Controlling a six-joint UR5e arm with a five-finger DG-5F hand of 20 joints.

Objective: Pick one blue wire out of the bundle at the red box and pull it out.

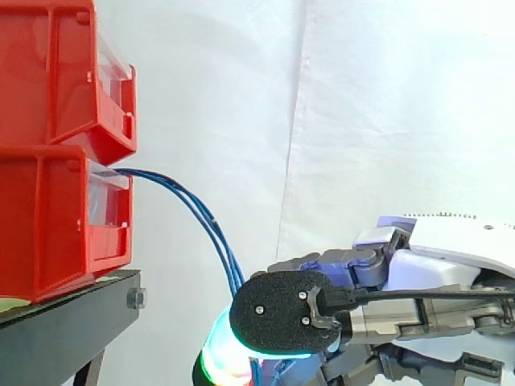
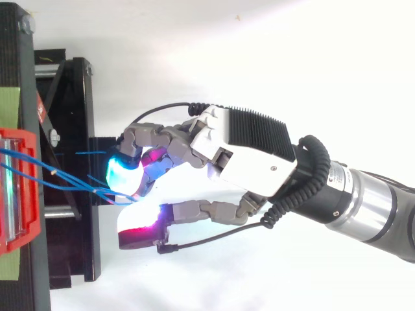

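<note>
Reaches in from the right edge in the side view as the hand (image 1: pixel 451 257), low and about level with the black stand (image 1: pixel 64 322). Curls its fingers toward the thumb and closes on the blue wires (image 1: pixel 216 240), with the strands passing between the cyan-glowing fingertips (image 2: pixel 123 173) and the thumb's red-glowing pad (image 2: pixel 139 234) in the top view. Cannot be made out from either view how many strands sit inside that pinch.

Leave the clear front of the lower red bin (image 1: pixel 56 225) as a small bundle, arc downward and to the right in front of the white curtain (image 1: pixel 386 104), then slip behind the thumb's black back in the side view and reappear just below it. Lie close together for most of the run, well clear of the upper red bin (image 1: pixel 56 72) stacked above. Fan apart slightly near the fingertips in the top view, with one loose blue end pointing away just above the bundle.

Carries patches of green tape (image 2: pixel 10 91) and a small red-and-white sticker (image 2: pixel 40 107) on the stand; print there too small to read.
</note>
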